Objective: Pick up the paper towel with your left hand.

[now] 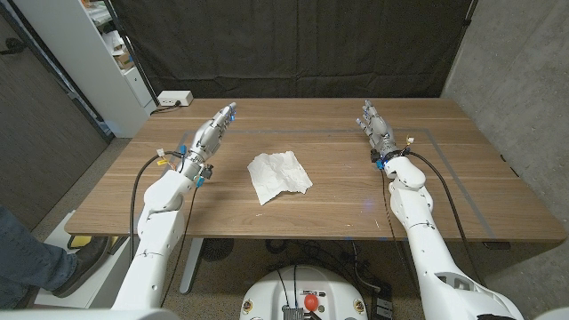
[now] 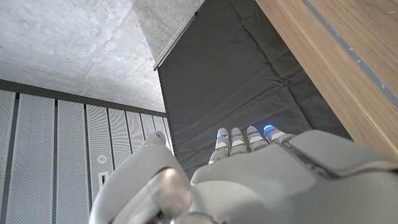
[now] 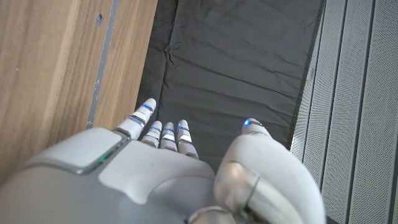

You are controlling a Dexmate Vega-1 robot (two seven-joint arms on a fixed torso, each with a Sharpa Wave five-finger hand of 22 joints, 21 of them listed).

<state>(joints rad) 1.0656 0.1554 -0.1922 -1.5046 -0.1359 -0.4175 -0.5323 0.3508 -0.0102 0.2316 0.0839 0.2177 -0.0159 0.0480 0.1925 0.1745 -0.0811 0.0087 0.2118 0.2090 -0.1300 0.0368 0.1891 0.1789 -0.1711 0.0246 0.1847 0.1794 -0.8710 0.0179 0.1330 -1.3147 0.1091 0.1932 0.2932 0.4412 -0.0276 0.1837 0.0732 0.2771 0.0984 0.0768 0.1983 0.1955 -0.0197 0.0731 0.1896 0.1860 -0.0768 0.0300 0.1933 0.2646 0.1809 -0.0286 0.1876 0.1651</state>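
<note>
A crumpled white paper towel (image 1: 278,175) lies on the wooden table (image 1: 338,209) near its middle. My left hand (image 1: 212,135) hovers to the left of the towel, apart from it, fingers stretched out toward the far edge and holding nothing. My right hand (image 1: 376,130) is on the right side of the table, well away from the towel, fingers also extended and empty. In the left wrist view my left hand (image 2: 249,174) shows its palm side with fingers (image 2: 239,138) straight. In the right wrist view my right hand (image 3: 161,174) looks the same.
A white power strip (image 1: 174,100) sits at the table's far left corner. A white shelf unit (image 1: 107,53) stands beyond the left side. A dark curtain (image 1: 293,44) hangs behind the table. A person's leg and shoe (image 1: 40,262) show at the lower left.
</note>
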